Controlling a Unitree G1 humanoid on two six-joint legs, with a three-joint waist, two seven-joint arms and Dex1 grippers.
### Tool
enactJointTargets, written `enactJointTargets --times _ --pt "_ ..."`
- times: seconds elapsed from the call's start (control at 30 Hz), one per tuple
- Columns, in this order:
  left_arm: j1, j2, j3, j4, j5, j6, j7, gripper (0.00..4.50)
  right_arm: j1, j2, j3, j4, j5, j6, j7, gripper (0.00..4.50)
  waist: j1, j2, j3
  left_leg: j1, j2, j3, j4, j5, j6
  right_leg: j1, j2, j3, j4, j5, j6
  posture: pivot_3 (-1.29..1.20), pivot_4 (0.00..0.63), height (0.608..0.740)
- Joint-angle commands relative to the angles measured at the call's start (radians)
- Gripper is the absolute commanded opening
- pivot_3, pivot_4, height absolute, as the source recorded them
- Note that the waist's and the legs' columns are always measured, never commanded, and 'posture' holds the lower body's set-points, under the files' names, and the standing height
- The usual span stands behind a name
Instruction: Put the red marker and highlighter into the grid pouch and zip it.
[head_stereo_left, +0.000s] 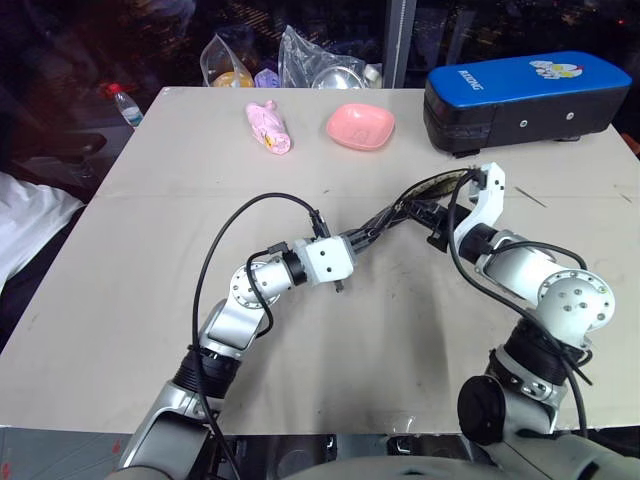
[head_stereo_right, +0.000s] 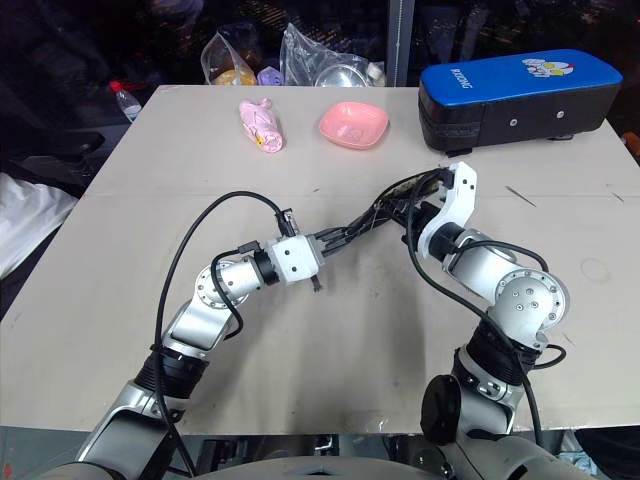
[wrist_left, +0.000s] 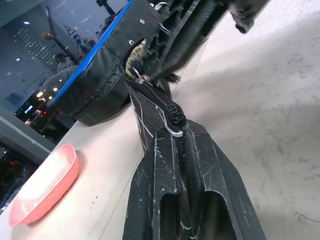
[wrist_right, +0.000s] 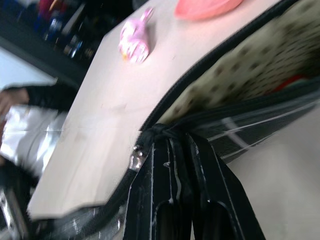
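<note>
Near the table's (head_stereo_left: 120, 330) middle the left gripper (head_stereo_left: 372, 236) is clamped on one end of the grid pouch (head_stereo_left: 425, 195), which is stretched, raised off the surface, toward the right gripper (head_stereo_left: 440, 222), whose fingers are pinched on the pouch's other end by the zipper. The pouch mouth gapes there, showing a pale dotted lining and a bit of red inside that may be the red marker (wrist_right: 290, 82); I cannot make out the highlighter. Farther off lie a pink toy (head_stereo_left: 270, 128) to the left, a pink dish (head_stereo_left: 360, 126) in the middle and a blue-topped case (head_stereo_left: 527, 98) to the right.
</note>
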Motion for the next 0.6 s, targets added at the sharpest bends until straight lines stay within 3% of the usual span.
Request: enactJointTargets --times 0.03,0.23,0.6 --pt "0.008 0.003 -0.003 -0.004 0.0 -0.01 -0.004 0.0 -0.04 0.012 -0.045 -0.031 0.04 -0.076 -0.044 0.09 0.0 0.0 0.0 0.0 0.0 0.0 0.0 0.0 0.0 0.0 0.0 0.0 0.0 0.0 0.0 0.0 0.15 0.737" --pt "0.013 0.006 0.0 -0.002 0.002 -0.009 -0.001 0.0 -0.046 -0.012 -0.074 0.007 0.056 -0.152 -0.107 0.09 -0.001 0.0 0.0 0.0 0.0 0.001 -0.001 0.0 0.0 -0.001 0.0 0.001 0.0 0.0 0.0 0.0 0.15 0.737" --pt "0.004 0.042 0.03 0.059 0.031 -0.02 0.026 0.0 -0.026 -0.105 -0.073 0.122 -0.053 -0.408 -0.211 0.09 -0.002 0.0 0.0 -0.001 0.0 0.004 -0.002 0.0 -0.001 -0.004 0.0 0.004 0.001 0.0 0.0 0.0 0.15 0.737"
